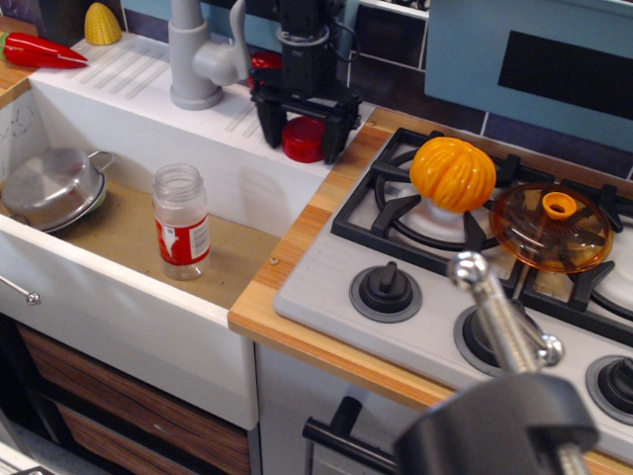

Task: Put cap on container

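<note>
The red cap (303,139) lies flat on the white drainboard at the sink's right rim. My black gripper (303,142) is lowered over it, fingers open on either side of the cap, one finger (270,127) to its left and one to its right. The container (181,221), a clear jar with a red and white label and an open threaded neck, stands upright on the sink floor, to the lower left of the gripper.
A steel pot (51,185) sits in the sink's left part. A grey faucet (196,54) stands left of the gripper. An orange pumpkin toy (453,173) and an orange transparent lid (552,227) rest on the stove. A red toy (265,61) lies behind the gripper.
</note>
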Robot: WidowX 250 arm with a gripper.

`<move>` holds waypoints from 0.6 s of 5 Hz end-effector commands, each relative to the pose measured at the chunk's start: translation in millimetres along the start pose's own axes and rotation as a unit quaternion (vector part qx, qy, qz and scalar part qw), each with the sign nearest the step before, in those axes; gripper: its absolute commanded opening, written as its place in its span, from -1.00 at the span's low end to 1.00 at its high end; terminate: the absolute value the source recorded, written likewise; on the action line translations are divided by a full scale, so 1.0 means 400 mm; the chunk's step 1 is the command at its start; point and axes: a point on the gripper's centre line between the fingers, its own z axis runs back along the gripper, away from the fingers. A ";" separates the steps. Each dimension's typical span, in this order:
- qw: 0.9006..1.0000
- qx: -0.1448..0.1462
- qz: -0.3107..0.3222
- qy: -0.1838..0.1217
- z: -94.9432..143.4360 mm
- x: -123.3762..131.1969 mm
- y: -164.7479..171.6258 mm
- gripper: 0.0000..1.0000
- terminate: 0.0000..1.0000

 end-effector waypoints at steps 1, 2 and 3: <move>1.000 0.019 0.002 -0.020 0.045 0.043 0.005 -1.00 -1.00; 0.999 0.024 -0.030 -0.009 0.065 -0.016 0.033 -1.00 -1.00; 0.997 0.034 -0.064 0.010 0.138 -0.086 0.107 -1.00 -1.00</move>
